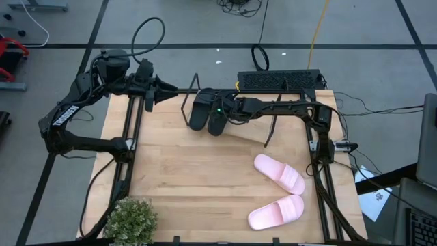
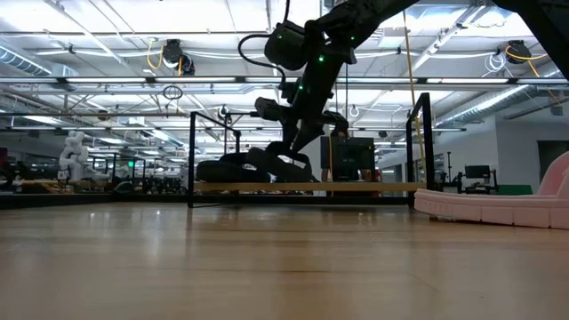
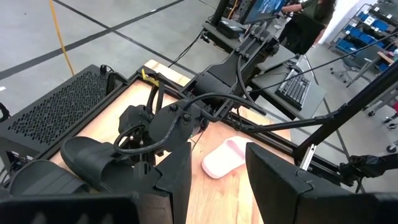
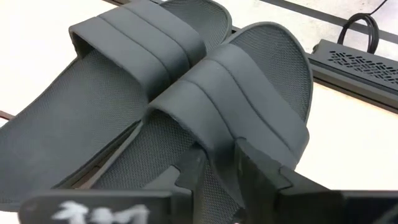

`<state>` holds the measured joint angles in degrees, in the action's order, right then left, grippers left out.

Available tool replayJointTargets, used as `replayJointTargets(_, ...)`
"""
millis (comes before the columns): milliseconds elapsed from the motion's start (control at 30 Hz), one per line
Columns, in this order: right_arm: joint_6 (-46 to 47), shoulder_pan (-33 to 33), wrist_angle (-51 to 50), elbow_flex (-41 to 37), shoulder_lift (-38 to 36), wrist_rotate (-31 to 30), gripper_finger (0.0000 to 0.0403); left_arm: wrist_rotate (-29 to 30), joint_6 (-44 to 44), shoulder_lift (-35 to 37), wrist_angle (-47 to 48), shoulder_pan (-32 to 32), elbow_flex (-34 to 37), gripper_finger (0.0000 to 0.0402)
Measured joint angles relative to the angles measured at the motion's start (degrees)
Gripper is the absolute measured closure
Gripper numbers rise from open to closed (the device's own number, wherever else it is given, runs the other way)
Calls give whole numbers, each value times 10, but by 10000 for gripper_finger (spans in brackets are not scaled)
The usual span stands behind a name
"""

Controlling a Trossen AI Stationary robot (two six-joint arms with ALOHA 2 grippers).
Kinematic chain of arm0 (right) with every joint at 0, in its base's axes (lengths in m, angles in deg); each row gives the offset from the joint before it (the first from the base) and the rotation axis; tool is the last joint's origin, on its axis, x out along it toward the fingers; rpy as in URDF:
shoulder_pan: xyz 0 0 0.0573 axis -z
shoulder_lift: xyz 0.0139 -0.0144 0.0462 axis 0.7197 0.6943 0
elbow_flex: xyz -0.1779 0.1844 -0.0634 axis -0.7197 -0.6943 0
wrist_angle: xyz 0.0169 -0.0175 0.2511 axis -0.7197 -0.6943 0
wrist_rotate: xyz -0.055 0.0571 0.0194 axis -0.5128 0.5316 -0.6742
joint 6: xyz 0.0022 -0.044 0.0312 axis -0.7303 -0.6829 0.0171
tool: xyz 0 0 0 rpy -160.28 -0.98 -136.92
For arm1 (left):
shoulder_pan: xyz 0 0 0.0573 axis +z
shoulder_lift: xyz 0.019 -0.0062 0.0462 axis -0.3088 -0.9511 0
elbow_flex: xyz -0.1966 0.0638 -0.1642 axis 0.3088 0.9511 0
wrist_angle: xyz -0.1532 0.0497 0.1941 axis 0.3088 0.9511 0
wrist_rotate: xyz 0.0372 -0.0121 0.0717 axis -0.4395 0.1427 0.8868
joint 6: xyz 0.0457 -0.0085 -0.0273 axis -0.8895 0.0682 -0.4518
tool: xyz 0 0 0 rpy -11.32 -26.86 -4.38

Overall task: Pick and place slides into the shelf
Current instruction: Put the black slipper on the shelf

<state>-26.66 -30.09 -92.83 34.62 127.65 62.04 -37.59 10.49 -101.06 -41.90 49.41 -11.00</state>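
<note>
Two black slides (image 1: 198, 109) (image 1: 217, 117) lie side by side on the shelf (image 2: 356, 187), a light plank on black wire frames at the table's far middle. In the right wrist view they fill the picture, soles on the plank and straps up (image 4: 143, 37) (image 4: 249, 93). My right gripper (image 4: 224, 168) reaches in from the right, slanting down, and is narrowly open at the strap of the slide nearer it. Two pink slides (image 1: 280, 174) (image 1: 276, 212) lie flat on the table at the near right. My left gripper (image 3: 217, 180) hangs open above the far left corner, holding nothing. My right gripper has its fingers (image 4: 193, 177) close on either side of the near edge of one black slide's strap (image 4: 217, 146), coming slanting down from the table's right. I cannot tell whether they touch it. The slide lies on the shelf plank.
A small potted plant (image 1: 130, 220) stands at the near left corner. A black perforated box (image 1: 280, 80) sits behind the shelf at the far edge. Bare wooden tabletop (image 1: 191, 178) spreads between the shelf and the near edge.
</note>
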Motion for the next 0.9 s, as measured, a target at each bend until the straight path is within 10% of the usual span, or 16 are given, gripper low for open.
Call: replayJointTargets(900, 7, 0, 34, 0, 0, 27, 281, 0, -4, 0, 0, 0, 0, 254)
